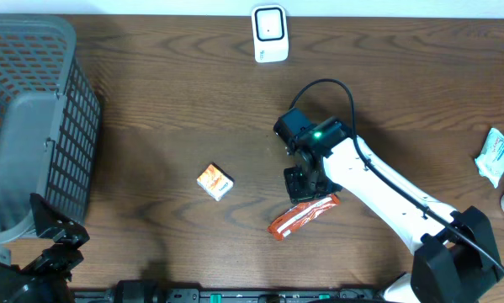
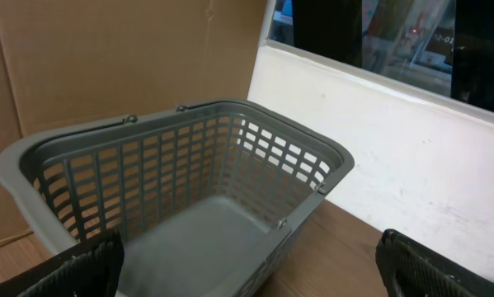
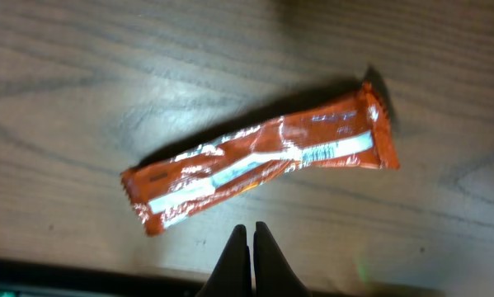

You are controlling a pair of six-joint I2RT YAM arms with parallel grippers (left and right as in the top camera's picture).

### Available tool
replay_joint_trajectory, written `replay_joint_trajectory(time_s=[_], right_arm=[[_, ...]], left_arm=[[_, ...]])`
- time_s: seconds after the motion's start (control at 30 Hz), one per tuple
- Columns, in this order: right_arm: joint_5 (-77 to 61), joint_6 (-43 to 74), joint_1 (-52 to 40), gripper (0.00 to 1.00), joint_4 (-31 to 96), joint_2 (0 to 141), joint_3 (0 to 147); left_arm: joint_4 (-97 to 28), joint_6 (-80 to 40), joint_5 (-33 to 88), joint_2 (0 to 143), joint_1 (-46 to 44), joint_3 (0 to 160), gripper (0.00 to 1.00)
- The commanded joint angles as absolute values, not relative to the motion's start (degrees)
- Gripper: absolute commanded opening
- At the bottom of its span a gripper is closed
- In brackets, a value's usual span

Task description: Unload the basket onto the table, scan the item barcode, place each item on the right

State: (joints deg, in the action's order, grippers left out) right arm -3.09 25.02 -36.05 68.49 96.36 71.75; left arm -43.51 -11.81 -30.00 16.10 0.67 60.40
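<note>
Orange bar [image 1: 305, 215] lies flat on the table [image 1: 167, 93]. Overhead: it is just beside the right gripper [image 1: 299, 182], with the scanner [image 1: 269, 34] well apart at the far edge. Left wrist: left gripper [image 2: 247, 268] spread wide, facing the basket [image 2: 181, 124]. Right wrist: fingers [image 3: 238, 256] pressed together, empty, near the bar, not touching.

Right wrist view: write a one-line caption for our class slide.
Shut right tool poised just short of an orange wrapper lying flat on the wooden table.
</note>
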Motion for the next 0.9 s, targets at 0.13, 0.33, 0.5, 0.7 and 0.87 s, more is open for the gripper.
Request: replay_joint_trajectory(time_s=[0.13, 0.33, 0.5, 0.7, 0.87], right_arm=[[-1.0, 25.7, -35.5, 0.02, 59.7, 97.5, 61.5], [-1.7, 27.1, -33.7, 0.01, 52.7, 99.7, 53.9], [-3.1, 25.5, -33.5, 0.01, 54.3, 99.0, 59.5], [-0.9, 23.1, -33.5, 0.01, 62.8, 96.8, 72.6], [1.2, 22.9, -33.4, 0.01, 61.8, 97.0, 69.6]], left_arm=[[-43.5, -11.7, -30.5, 15.7, 0.8, 60.1, 0.98], [-43.5, -11.7, -30.5, 15.7, 0.8, 60.1, 0.98], [-43.5, -11.7, -30.5, 15.7, 0.8, 60.1, 0.98], [-43.5, -11.7, -30.5, 15.7, 0.8, 60.1, 0.98], [-43.5, -11.7, -30.5, 15.7, 0.8, 60.1, 0.98]])
